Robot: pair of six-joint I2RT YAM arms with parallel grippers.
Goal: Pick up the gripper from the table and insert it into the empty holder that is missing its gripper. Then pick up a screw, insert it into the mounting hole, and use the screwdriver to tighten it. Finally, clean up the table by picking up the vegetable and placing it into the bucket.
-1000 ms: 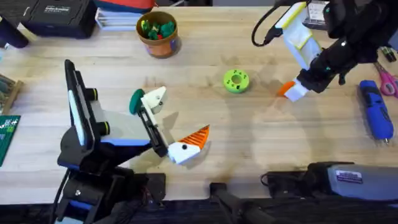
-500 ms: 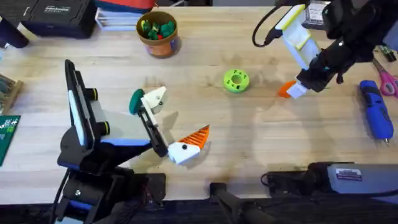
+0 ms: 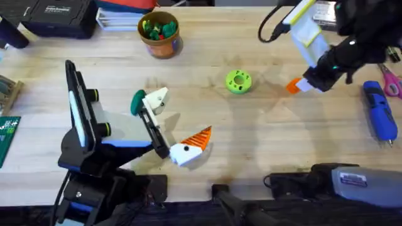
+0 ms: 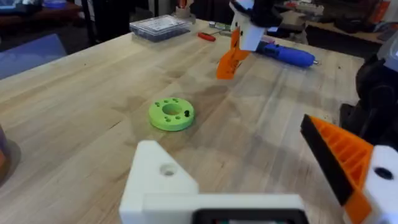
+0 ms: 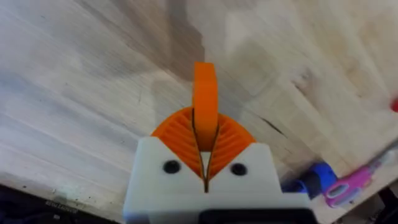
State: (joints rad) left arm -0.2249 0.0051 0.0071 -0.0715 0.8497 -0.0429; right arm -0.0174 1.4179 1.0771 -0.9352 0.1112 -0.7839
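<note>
- Ribbed orange pads [image 5: 231, 142] of the right gripper [image 5: 204, 163] press flat on the gripper [image 5: 204, 93], a smooth orange wedge held edge-on and sticking out past the white finger bases.
- Overhead, that piece [image 3: 293, 86] hangs just above the table [image 3: 264, 138], near the lime-green disc [image 3: 238, 81] with its ring of holes.
- Left gripper [image 3: 177, 125] has its jaws spread wide: one white finger is the holder [image 3: 157, 99], blunt and bare-ended with a small round hole; the other [image 3: 188, 149] carries a ridged orange tip.
- Vegetable [image 3: 137, 102], dark green, smooth and oval, lies touching the holder.
- Screwdriver [image 3: 379, 113], a chunky blue cylinder, lies at the table's right edge beside pink scissors [image 3: 392, 81].
- Bucket [image 3: 160, 34], round and orange-brown, stands at the far side.
- Butcher-block planks show clear grain.
</note>
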